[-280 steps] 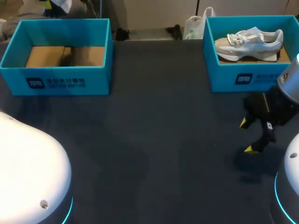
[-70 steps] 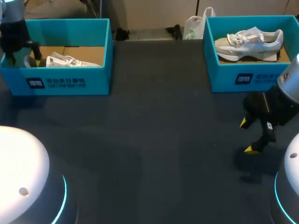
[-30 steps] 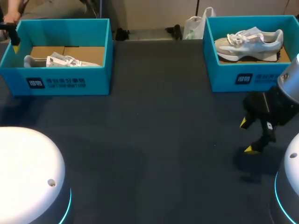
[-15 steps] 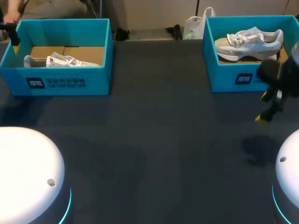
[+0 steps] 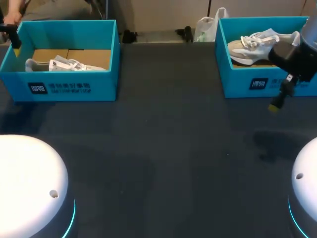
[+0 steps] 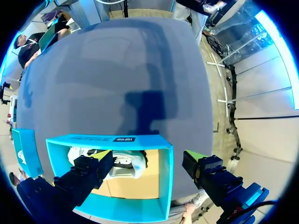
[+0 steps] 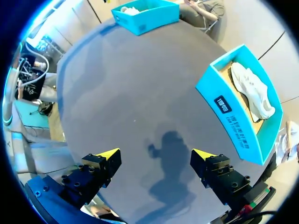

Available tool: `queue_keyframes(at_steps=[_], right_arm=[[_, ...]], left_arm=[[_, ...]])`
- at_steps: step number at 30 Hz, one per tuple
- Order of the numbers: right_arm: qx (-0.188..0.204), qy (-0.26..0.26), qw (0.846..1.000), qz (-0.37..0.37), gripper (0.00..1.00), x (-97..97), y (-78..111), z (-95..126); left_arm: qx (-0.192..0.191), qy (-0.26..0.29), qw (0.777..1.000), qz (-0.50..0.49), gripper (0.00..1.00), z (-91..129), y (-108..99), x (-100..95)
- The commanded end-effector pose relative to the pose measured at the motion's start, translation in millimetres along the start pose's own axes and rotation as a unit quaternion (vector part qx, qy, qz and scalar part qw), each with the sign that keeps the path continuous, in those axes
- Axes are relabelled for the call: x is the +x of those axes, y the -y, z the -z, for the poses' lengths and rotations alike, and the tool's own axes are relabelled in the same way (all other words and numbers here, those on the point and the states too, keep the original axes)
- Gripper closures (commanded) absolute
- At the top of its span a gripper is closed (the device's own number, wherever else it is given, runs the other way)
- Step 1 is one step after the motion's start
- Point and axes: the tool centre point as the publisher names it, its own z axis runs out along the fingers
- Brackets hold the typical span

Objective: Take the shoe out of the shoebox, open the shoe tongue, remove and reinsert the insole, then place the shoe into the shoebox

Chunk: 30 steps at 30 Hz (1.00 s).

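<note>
Two teal shoeboxes stand at the back of the dark table. The left shoebox (image 5: 64,84) (image 6: 166,177) holds a white shoe (image 5: 64,64) (image 6: 126,165) lying low inside. In the right shoebox (image 5: 257,84) (image 7: 224,100) lies a pale grey-white sneaker (image 5: 262,44) (image 7: 252,86). My left gripper (image 5: 14,42) (image 6: 148,156) hangs open at the left box's far left corner, its fingers empty. In front of the right box my right gripper (image 5: 281,96) (image 7: 155,154) hovers open above the table, holding nothing.
The white domed bases of my arms (image 5: 29,183) (image 5: 304,188) fill the near corners. Bare dark tabletop (image 5: 168,129) stretches between the two boxes and towards the front edge.
My right gripper has risen from the table's near right and moved back towards the right shoebox. The left arm has stayed at the left box's corner.
</note>
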Motion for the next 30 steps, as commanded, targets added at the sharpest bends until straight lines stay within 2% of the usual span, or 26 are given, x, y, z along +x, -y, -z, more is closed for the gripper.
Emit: queue_keyframes(at_steps=[1, 3, 6, 8, 9, 10, 11, 24, 26, 30], right_arm=[[0.026, 0.029, 0.996, -0.081, 0.00, -29.0, -17.3, 8.5], [0.003, 0.045, 0.992, -0.118, 0.00, -49.3, -26.7, 22.0], [0.014, 0.066, 0.981, -0.180, 0.00, -80.8, -38.6, 36.9], [0.024, 0.062, 0.970, -0.234, 0.00, -105.8, -41.7, 42.3], [0.019, 0.059, 0.968, -0.242, 0.00, -110.4, -42.3, 43.4], [0.019, 0.037, 0.954, -0.296, 0.00, -132.3, -44.3, 46.7], [0.026, 0.049, 0.940, -0.336, 0.00, -143.7, -44.1, 46.4], [0.026, 0.049, 0.940, -0.336, 0.00, -143.7, -44.1, 46.4], [0.022, 0.050, 0.929, -0.366, 0.00, -162.6, -42.1, 48.0], [0.037, 0.112, 0.920, -0.373, 0.00, -200.6, -52.9, 55.1]], left_arm=[[-0.001, -0.001, 1.000, 0.000, 0.00, 0.5, 1.4, -0.2], [-0.001, -0.001, 1.000, 0.000, 0.00, 0.5, 1.4, -0.2], [-0.001, -0.001, 1.000, 0.000, 0.00, 0.5, 1.4, -0.2], [-0.001, -0.001, 1.000, 0.000, 0.00, 0.5, 1.4, -0.2], [-0.001, -0.001, 1.000, 0.000, 0.00, 0.5, 1.4, -0.2], [-0.001, -0.001, 1.000, 0.000, 0.00, 0.5, 1.4, -0.2], [-0.001, -0.001, 1.000, 0.000, 0.00, 0.5, 1.4, -0.2], [-0.001, -0.001, 1.000, 0.000, 0.00, 0.5, 1.4, -0.2], [-0.001, -0.001, 1.000, 0.000, 0.00, 0.5, 1.4, -0.2], [-0.001, -0.001, 1.000, 0.000, 0.00, 0.5, 1.4, -0.2]])
